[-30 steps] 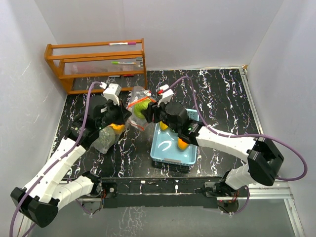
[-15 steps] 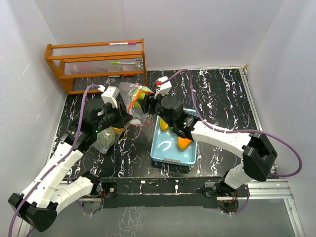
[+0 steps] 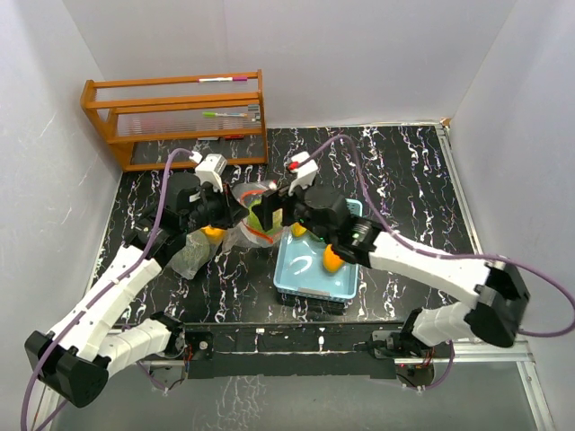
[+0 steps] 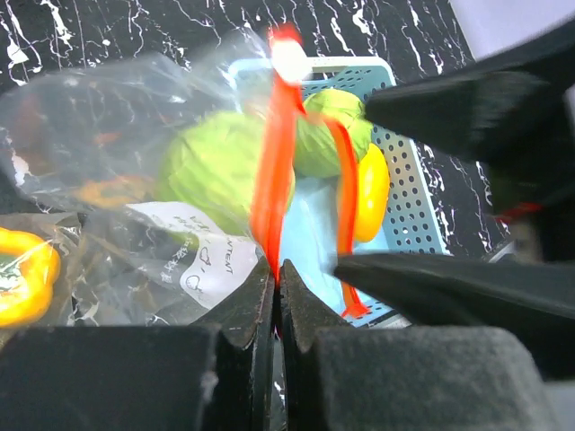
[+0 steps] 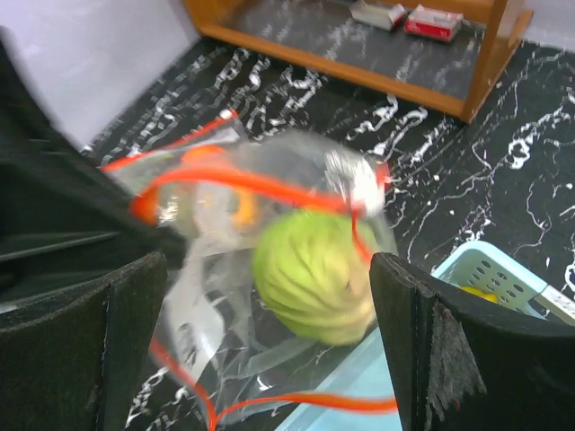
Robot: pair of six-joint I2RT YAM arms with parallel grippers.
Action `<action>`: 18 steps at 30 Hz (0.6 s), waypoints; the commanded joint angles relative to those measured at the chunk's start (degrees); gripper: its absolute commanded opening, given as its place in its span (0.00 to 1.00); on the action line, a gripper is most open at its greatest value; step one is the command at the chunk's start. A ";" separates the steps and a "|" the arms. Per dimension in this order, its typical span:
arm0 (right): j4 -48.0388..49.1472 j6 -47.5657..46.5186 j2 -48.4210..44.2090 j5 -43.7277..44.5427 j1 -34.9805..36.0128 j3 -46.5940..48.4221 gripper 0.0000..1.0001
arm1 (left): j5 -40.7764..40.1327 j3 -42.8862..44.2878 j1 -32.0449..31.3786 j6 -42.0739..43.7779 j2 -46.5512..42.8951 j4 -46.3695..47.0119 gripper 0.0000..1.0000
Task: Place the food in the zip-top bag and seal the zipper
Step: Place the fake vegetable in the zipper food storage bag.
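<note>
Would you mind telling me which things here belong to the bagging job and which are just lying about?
Job: zip-top bag, green cabbage ball inside it, orange piece in the light-blue basket, left gripper pinching the bag's edge, open right gripper.
Lying about: wooden rack.

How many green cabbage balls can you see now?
2 cabbage balls, left wrist view: first ball inside the bag; second ball in the light-blue basket. Others may be hidden.

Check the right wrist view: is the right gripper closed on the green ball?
No, the right gripper is wide open, fingers at opposite edges of the view, the green ball lying ungripped in the bag.
</note>
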 commanded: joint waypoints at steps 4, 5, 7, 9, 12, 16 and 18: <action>-6.48 1.94 -14.30 2.00 0.55 -1.69 0.98 | -1.96 2.86 -0.10 1.19 1.41 1.71 0.00; -8.64 2.72 -15.17 4.24 0.49 -2.07 0.98 | -2.18 2.88 -0.10 1.37 1.57 1.62 0.00; -15.30 5.28 -15.68 8.00 -0.62 -2.05 0.98 | -2.75 3.01 -0.08 1.72 1.61 1.33 0.00; -20.07 7.88 -15.30 8.70 -3.56 -2.19 0.99 | -3.32 3.42 -0.10 1.99 1.45 1.11 0.00; -22.76 11.62 -15.47 11.15 -6.43 -5.00 0.98 | -3.39 4.37 -0.05 2.20 0.90 0.63 0.00; -22.10 13.43 -14.68 9.90 -9.97 -7.81 0.98 | -3.66 4.51 -0.05 2.44 -0.11 0.18 0.00; -22.18 13.43 -13.18 9.09 -11.01 -7.95 0.99 | -3.59 4.26 -0.10 2.46 -0.48 -0.03 0.00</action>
